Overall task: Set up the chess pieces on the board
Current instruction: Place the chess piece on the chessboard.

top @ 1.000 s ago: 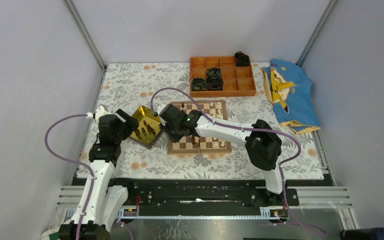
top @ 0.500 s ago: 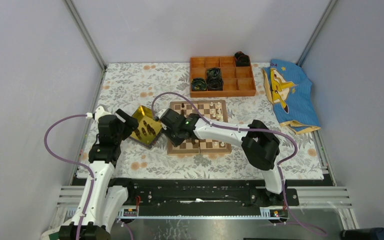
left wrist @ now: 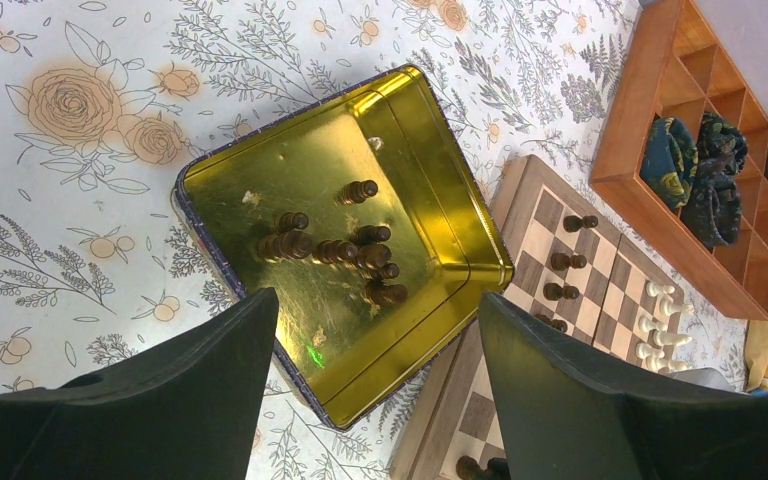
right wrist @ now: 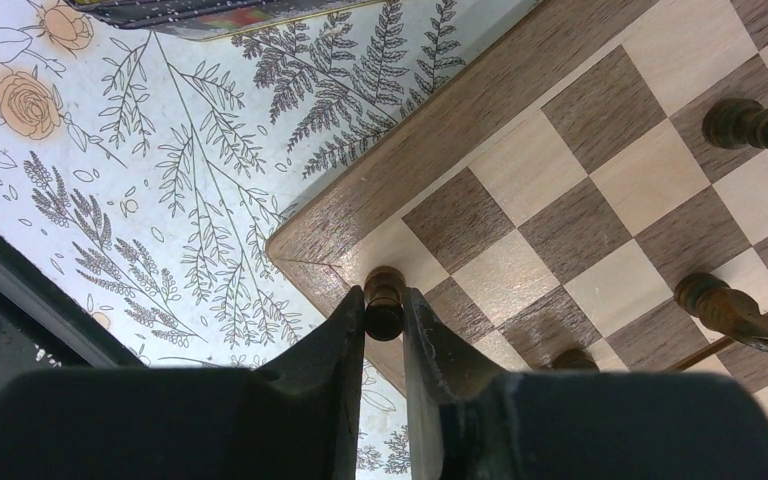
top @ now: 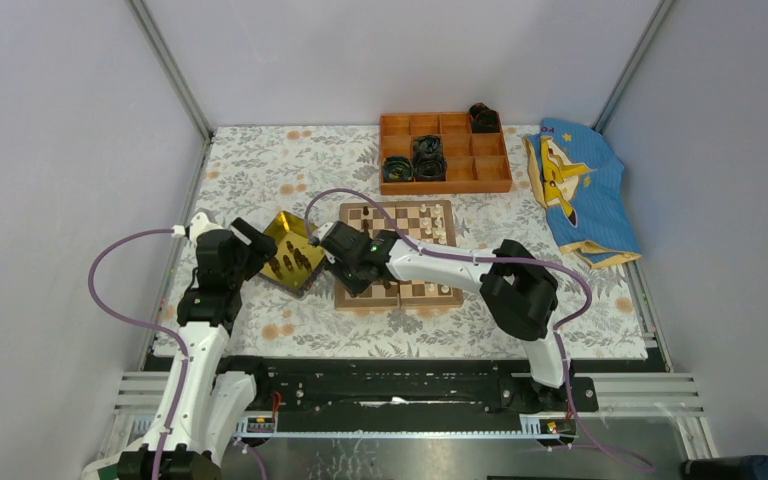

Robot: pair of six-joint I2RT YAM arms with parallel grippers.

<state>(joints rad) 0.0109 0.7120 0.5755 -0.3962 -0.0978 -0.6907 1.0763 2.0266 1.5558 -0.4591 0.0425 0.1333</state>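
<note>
Left gripper (left wrist: pixel 378 305), fingers spread, hangs over the gold tray (left wrist: pixel 260 190), which holds a cluster of dark pieces (left wrist: pixel 335 250). Right gripper (right wrist: pixel 385 310) pinches one dark piece (right wrist: pixel 384 283) at the board (right wrist: pixel 600 200) corner. The orange box (top: pixel 490 170) holds black rolls (top: pixel 427 158). The blue cloth's (top: pixel 585 190) print is a yellow cartoon figure.

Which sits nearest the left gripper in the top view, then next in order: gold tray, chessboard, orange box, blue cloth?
From the left gripper:
1. Gold tray, right beside it.
2. Chessboard, centre.
3. Orange box, at the back.
4. Blue cloth, far right.
</note>
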